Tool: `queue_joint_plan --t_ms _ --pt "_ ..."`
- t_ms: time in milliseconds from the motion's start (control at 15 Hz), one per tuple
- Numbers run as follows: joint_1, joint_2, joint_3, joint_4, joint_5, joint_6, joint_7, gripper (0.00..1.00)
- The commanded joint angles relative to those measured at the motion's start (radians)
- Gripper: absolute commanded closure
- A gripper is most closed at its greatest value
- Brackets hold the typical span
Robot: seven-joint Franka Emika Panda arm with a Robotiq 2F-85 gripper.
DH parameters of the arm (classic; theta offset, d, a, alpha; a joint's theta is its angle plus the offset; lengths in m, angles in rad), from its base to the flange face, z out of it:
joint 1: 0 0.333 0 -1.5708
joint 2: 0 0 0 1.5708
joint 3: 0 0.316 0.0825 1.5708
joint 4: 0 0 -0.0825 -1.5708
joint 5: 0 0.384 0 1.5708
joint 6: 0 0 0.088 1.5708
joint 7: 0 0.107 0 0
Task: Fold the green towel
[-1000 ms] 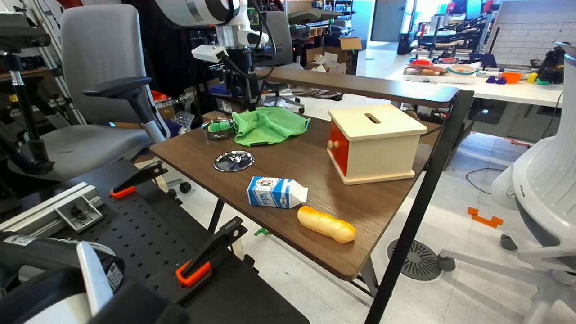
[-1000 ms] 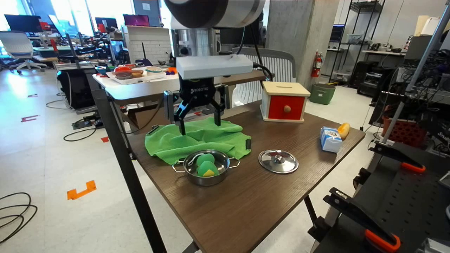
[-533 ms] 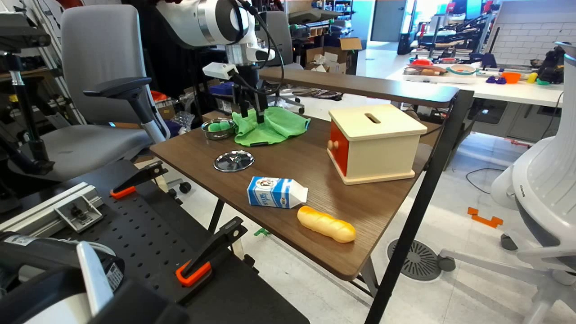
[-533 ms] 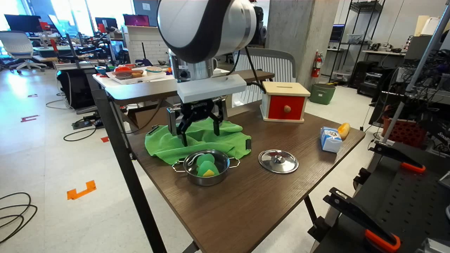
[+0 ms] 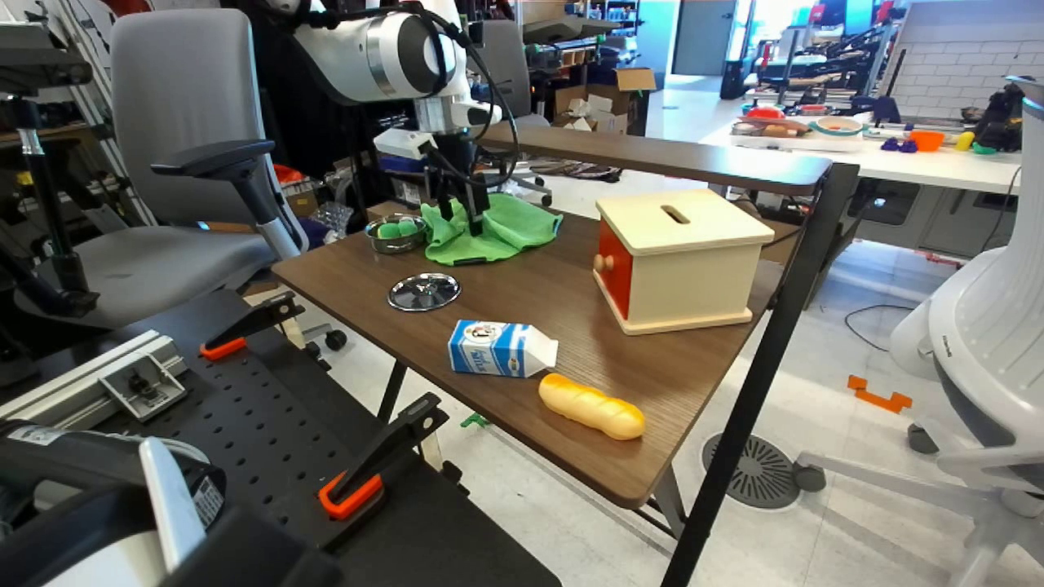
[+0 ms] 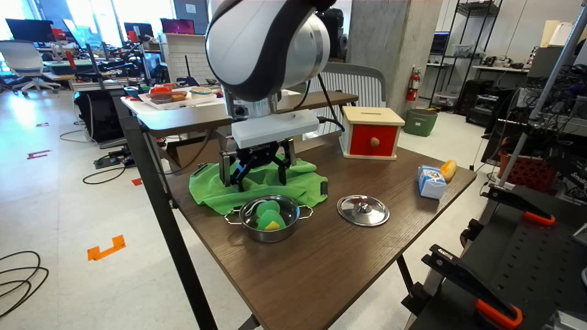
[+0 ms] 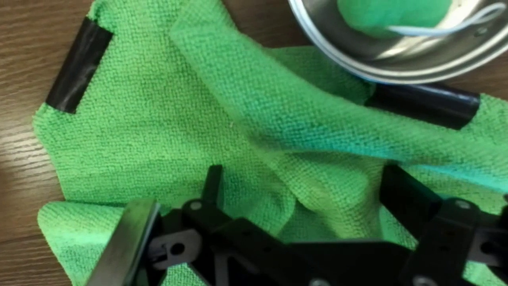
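Green towel [image 7: 222, 119] lies beneath the wide-spread hand [image 6: 262, 185].

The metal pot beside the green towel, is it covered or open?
Open: green contents show inside the pot, and a metal lid lies apart from it on the table.

Near the lid [image 6: 362, 210] on the worktop [image 6: 321, 275] are a metal pot [image 6: 269, 236] and a milk carton [image 5: 488, 350]; farther from it, a bread loaf [image 5: 591, 406] and wooden box [image 5: 693, 281].
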Motion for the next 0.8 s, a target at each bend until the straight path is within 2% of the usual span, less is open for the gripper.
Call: queue_joint_plan --t_ms 0,733 --pt "0.022 0.017 -0.026 0.009 -0.008 -0.002 0.009 0.00" --pt "0.017 -0.006 -0.059 -0.064 -0.023 0.006 0.005 0.00"
